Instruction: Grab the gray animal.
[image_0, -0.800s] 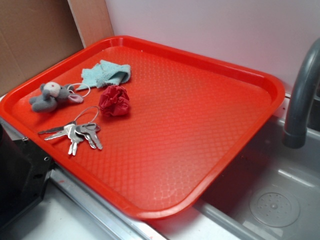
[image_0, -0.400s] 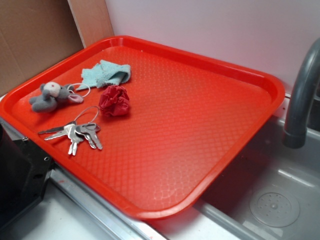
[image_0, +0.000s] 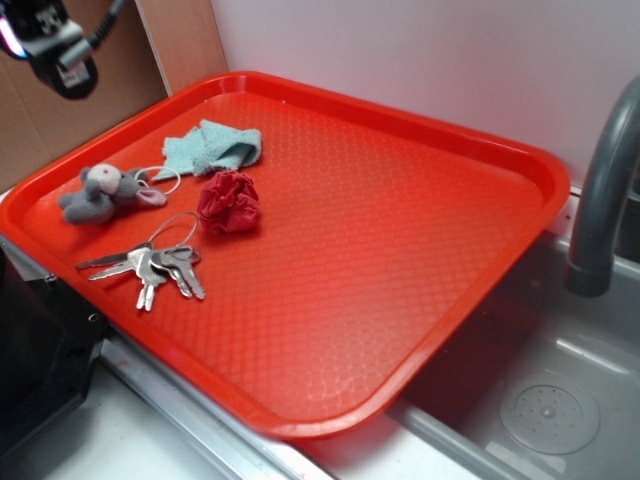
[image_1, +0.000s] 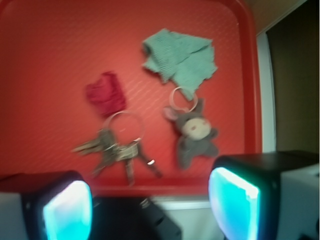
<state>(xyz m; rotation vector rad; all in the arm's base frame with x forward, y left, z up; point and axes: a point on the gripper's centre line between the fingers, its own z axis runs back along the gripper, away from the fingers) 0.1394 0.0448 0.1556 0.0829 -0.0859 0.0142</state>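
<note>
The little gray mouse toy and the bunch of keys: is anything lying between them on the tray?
No. Between the gray animal and the keys only bare red tray shows, in both views.

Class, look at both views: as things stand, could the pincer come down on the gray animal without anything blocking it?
Probably yes. The pincer hangs open above the tray's corner, and the gray animal lies uncovered, apart from the keys and red cloth ball.

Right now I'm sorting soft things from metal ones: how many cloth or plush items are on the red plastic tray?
3. The gray plush mouse toy lies near the tray's left edge, the pale teal fuzzy cloth behind it, the red crumpled cloth ball beside the metal keys. None seems hidden.
</note>
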